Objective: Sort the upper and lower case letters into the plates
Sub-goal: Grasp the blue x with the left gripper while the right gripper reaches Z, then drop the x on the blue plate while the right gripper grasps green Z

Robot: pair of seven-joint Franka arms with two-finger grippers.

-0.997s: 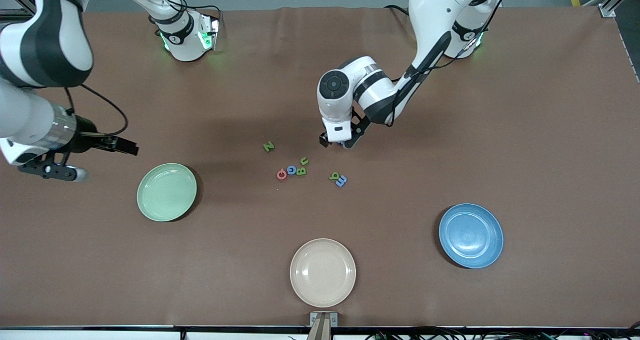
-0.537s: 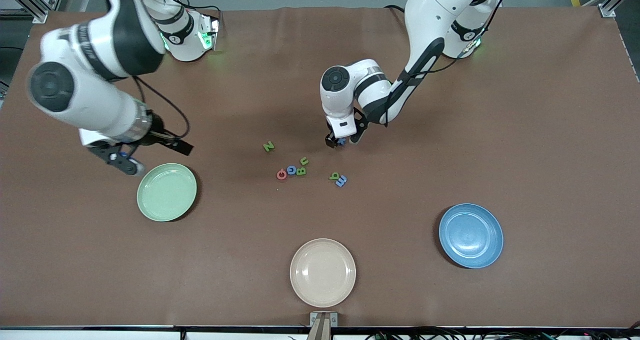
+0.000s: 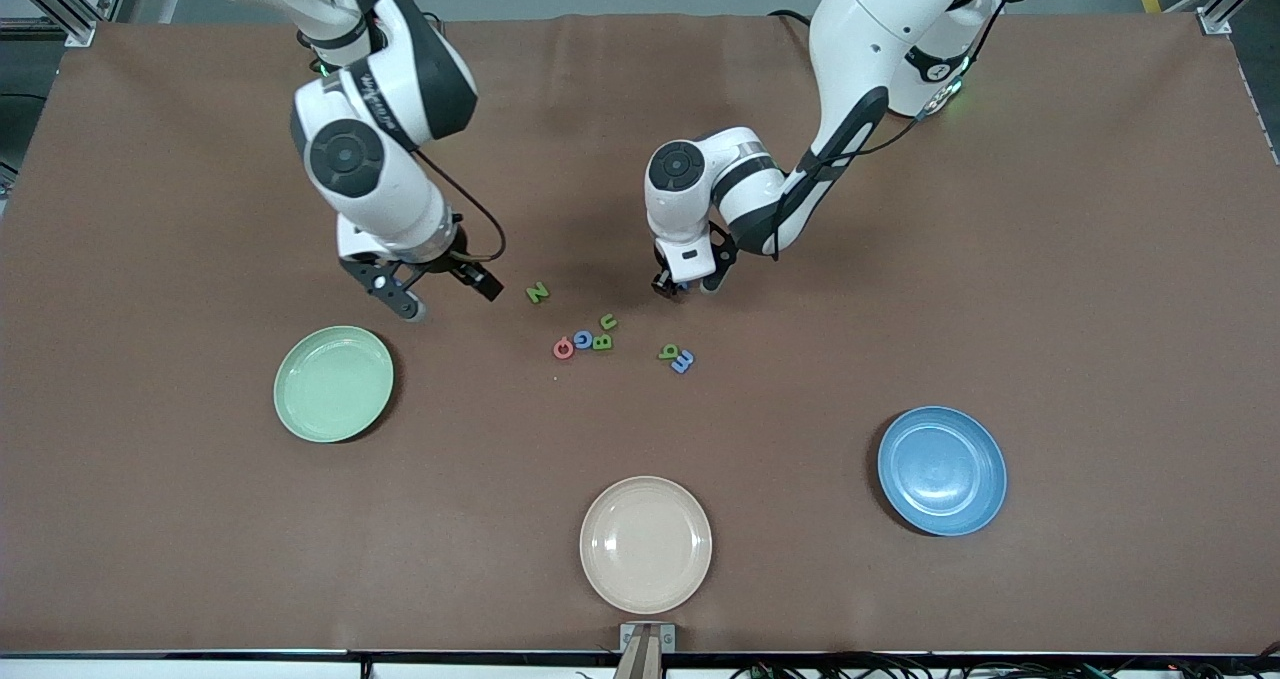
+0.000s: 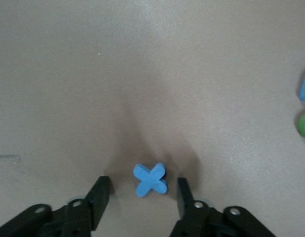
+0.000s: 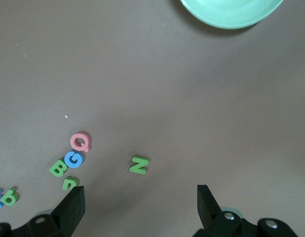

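Note:
Several tiny letters lie mid-table: green N point(image 3: 538, 293), green u point(image 3: 607, 321), red Q point(image 3: 563, 348), blue G point(image 3: 582, 339), green B point(image 3: 602, 341), a green letter point(image 3: 668, 353) and a blue letter point(image 3: 683, 362). A blue x point(image 4: 151, 179) lies flat between my left gripper's point(image 4: 142, 187) open fingers. That gripper point(image 3: 685, 284) is low over it. My right gripper point(image 3: 445, 297) is open and empty over bare table beside the N point(image 5: 139, 164), which lies just past its fingertips point(image 5: 75, 197). The mint plate point(image 3: 333, 383) and the blue plate point(image 3: 941, 470) are empty.
A beige plate point(image 3: 646, 544) sits at the table's near edge, between the two plates. The mint plate's rim point(image 5: 231, 15) shows in the right wrist view. The Q, G and B cluster point(image 5: 73, 159) lies close together.
My right arm has swung in from its end of the table to beside the green N. My left gripper has settled slightly lower around the blue x.

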